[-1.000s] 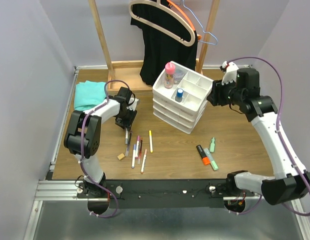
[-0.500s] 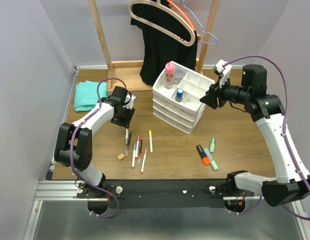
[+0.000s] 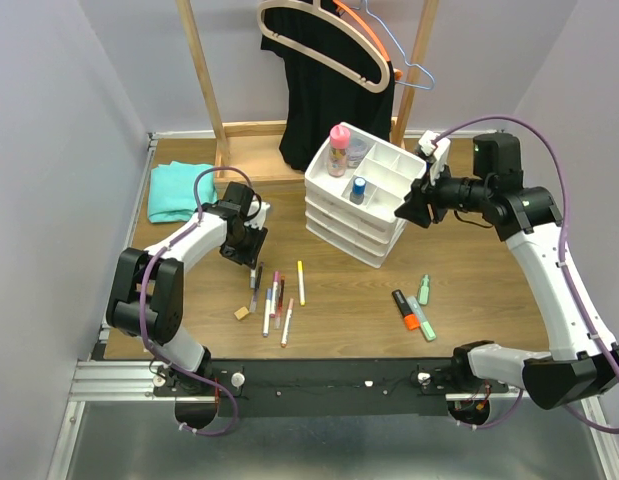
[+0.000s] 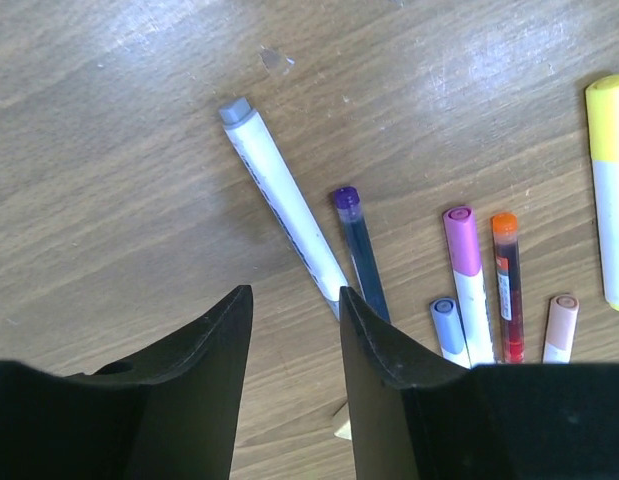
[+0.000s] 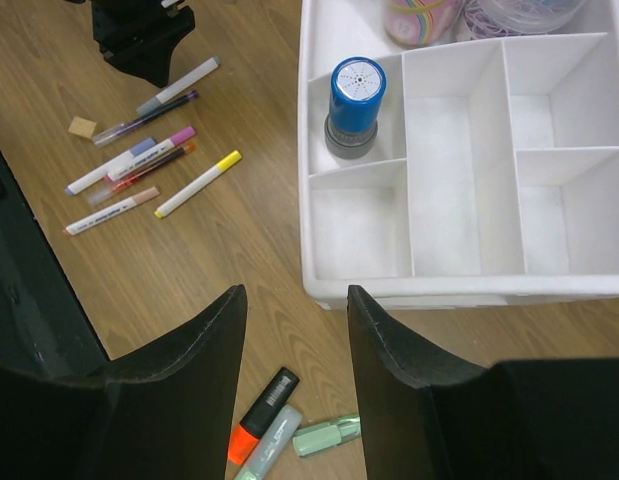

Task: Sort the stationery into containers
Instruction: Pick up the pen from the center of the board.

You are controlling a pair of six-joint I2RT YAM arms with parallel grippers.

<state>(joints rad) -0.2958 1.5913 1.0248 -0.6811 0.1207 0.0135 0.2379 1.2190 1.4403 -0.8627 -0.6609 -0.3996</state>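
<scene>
From above, the left pincer [image 3: 253, 250] hangs low over the slim pens [image 3: 275, 292] scattered on the wooden surface [image 3: 469, 280], probably to pick one. The right pincer [image 3: 405, 212] hovers beside the white plastic three-drawer organiser [image 3: 351, 232].

The left wrist view shows its jaws spread and empty, lined up on a white grey-capped pen [image 4: 284, 203].

The right wrist view shows its jaws spread and empty above the tray's edge; a small blue-capped tube [image 5: 355, 100] stands in one compartment.

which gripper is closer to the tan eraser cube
Left. The left gripper hovers over the pens just beyond the tan eraser cube; the right gripper is far off beside the white organiser.
</scene>
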